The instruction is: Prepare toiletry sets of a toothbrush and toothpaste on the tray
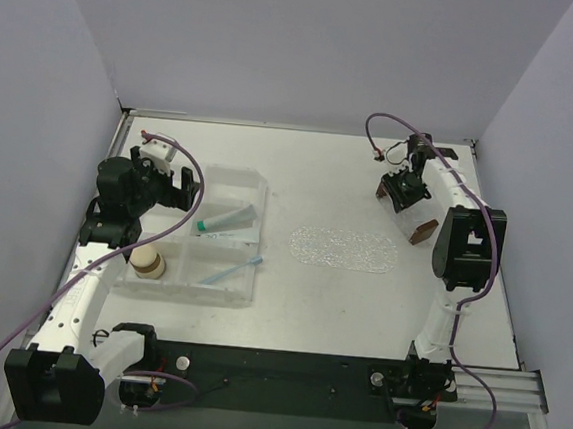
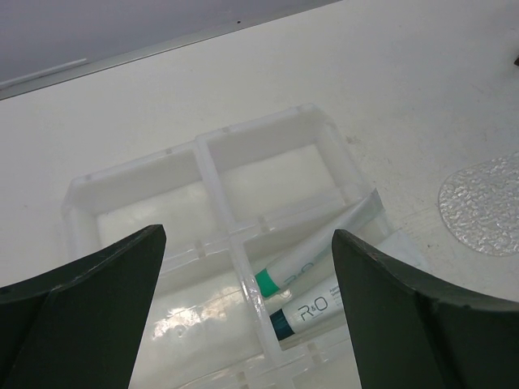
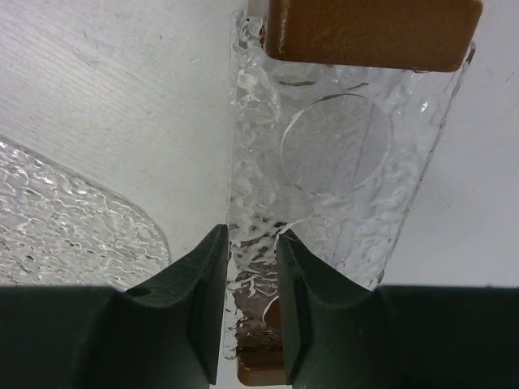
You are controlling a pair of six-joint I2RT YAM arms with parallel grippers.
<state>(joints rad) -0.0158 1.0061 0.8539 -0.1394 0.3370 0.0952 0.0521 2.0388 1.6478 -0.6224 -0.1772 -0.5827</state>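
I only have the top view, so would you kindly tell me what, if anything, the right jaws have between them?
Observer: The right wrist view shows them pinching the edge of a clear bumpy slab with brown blocks at both ends; the tray lies apart from it.
Operator: Thank you. What does the left wrist camera see?
Observer: Two tubes side by side in one compartment of the box: a green-capped tube and a teal-capped tube.
Operator: And the left jaws?
Observer: Wide open above the box, with nothing between them.
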